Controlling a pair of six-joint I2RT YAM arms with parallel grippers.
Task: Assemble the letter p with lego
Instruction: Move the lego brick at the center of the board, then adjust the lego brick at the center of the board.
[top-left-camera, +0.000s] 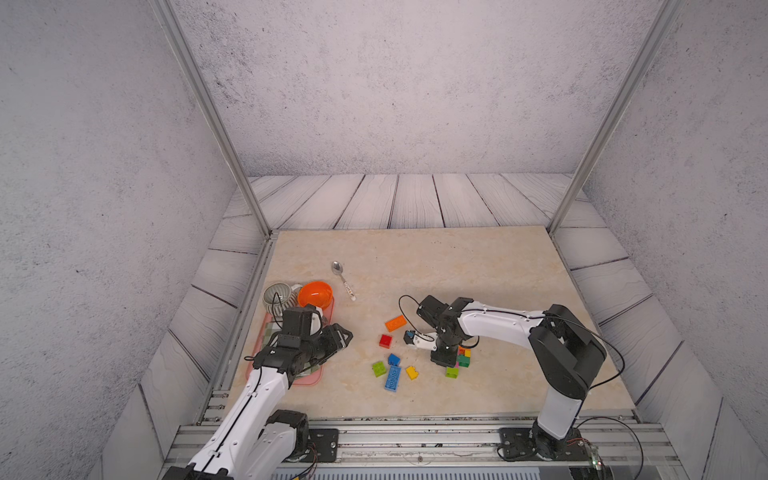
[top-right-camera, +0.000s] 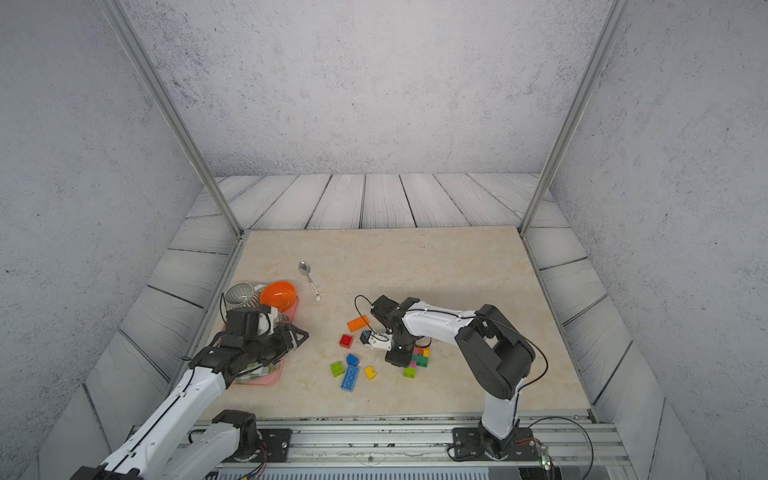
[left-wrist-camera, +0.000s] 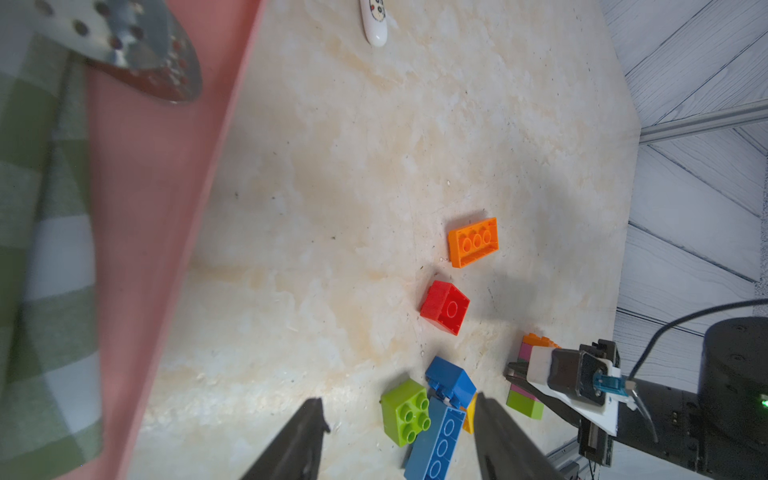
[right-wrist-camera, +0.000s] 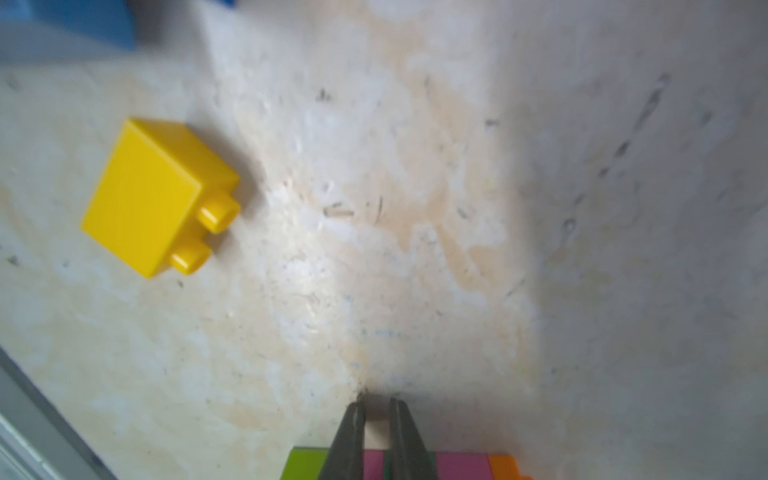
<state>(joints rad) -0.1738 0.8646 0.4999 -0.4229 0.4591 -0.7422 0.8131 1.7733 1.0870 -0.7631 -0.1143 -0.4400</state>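
– Bricks nearest us: what lies by the front edge of the desk (top-left-camera: 478, 399)?
– A long blue brick (top-left-camera: 393, 378) lies closest to it, with a lime brick (top-left-camera: 378, 368) just beside it on the left, a yellow brick (top-left-camera: 412, 372) near on the right and a small blue brick (top-left-camera: 393, 359) at its far end. A strip of bare desk separates them from that edge.
– And the built part?
– The joined bricks (top-left-camera: 464, 359), lime, pink, green, orange and yellow, sit right of that cluster, under the right arm. The right hand (right-wrist-camera: 376, 409) points straight down at their side, fingers slightly apart with nothing between them; whether they touch the bricks, I cannot tell.
– The left hand (left-wrist-camera: 399, 397)?
– It hangs just past the rim of the pink tray (top-left-camera: 312, 377), fingers spread, holding nothing, pointing toward the loose cluster.
– Farther out?
– A red brick (top-left-camera: 385, 340), then a long orange brick (top-left-camera: 395, 323), apart from each other, hollow undersides showing. Open desk lies between them and the tray. Beyond, an orange bowl (top-left-camera: 315, 294) and a ribbed cup (top-left-camera: 277, 294) stand at the tray's far end, close to the desk's left edge, and a spoon (top-left-camera: 343, 278) lies just past the bowl. From the spoon the desk runs bare to its far edge.
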